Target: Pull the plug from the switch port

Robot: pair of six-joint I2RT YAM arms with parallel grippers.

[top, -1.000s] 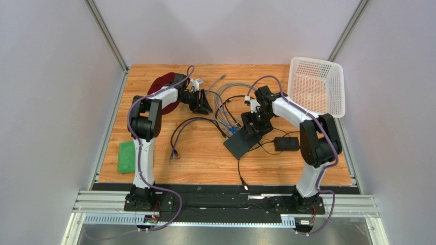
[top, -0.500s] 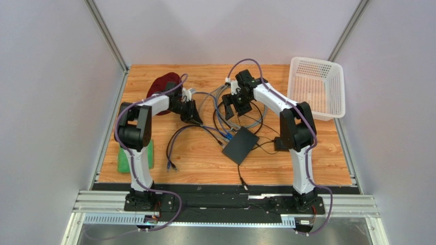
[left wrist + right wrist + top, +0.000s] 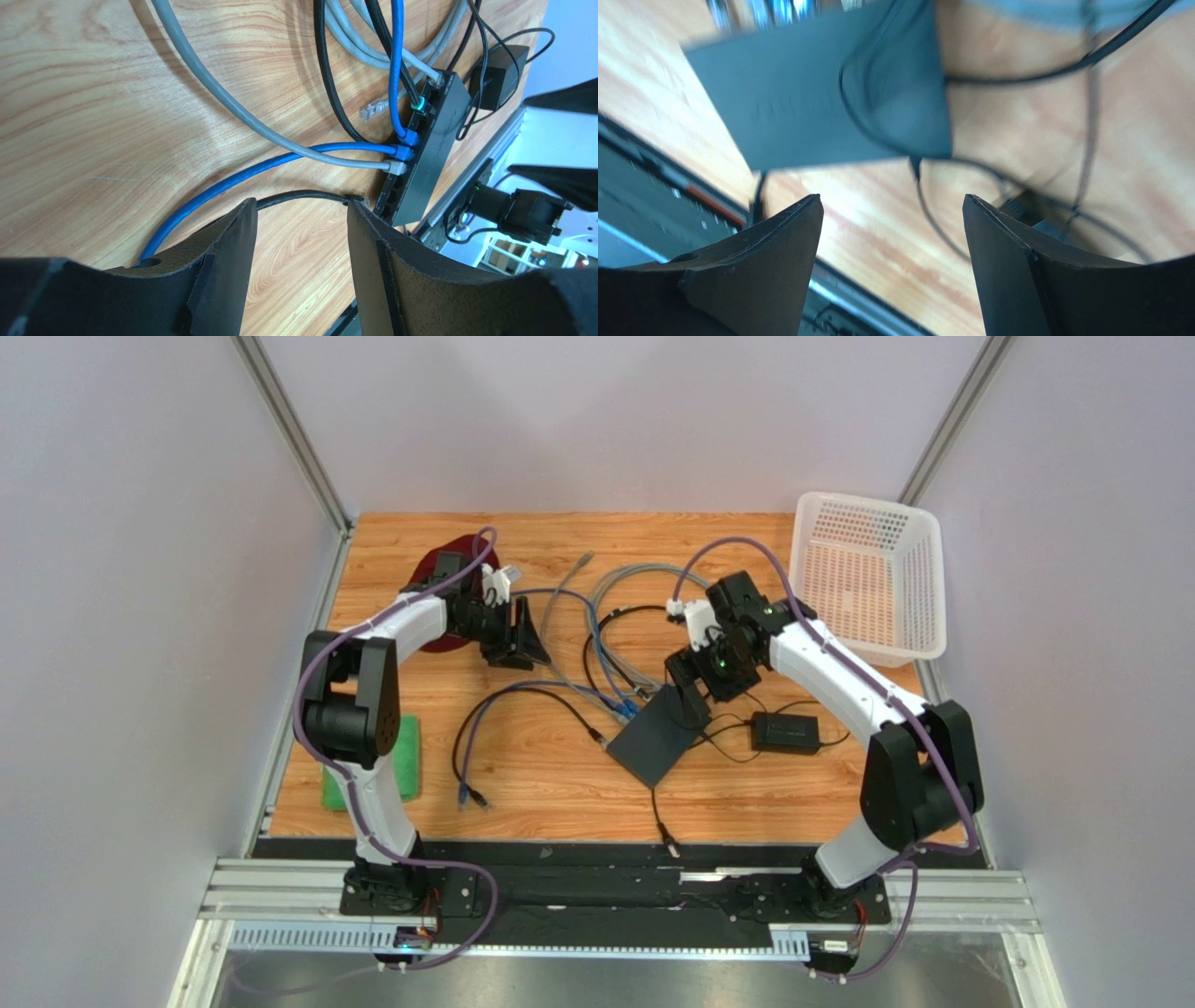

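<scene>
Slippage is looking like the chief risk here. The flat, matte black rectangular switch (image 3: 657, 738) is lying loose on the wooden counter (image 3: 561, 791), a little right of centre and nearer the near edge than the far one, with nothing visibly pinning it. The right gripper (image 3: 892, 206) is hovering over the switch's far-right end, jaws standing wide apart and holding nothing. Its view is coming out blurred, so I cannot tell whether a finger is touching the box. If a plug is tugged while the box is lying unbraced, I am judging that the whole switch could be sliding or lifting with the cable instead of letting go.

Mis-picking is ranking second. The left gripper (image 3: 300, 213) is hanging between the centre and the far-left corner, jaws partly open and gripping nothing. It is facing the socket edge, where blue plugs (image 3: 402, 150), a grey plug (image 3: 396, 166) and a black cable (image 3: 302, 196) are sitting close together. Fingers closing there could be catching a neighbour or a loose loop. The thin lead to the small black power-adapter brick (image 3: 786, 731) could also be snagging.

The white perforated plastic basket (image 3: 863, 574) is sitting at the far-right corner, carrying nothing that I can see. A dark red round item (image 3: 446, 560) near the far-left corner is lying partly behind the left arm, and I cannot tell whether it is a container.
</scene>
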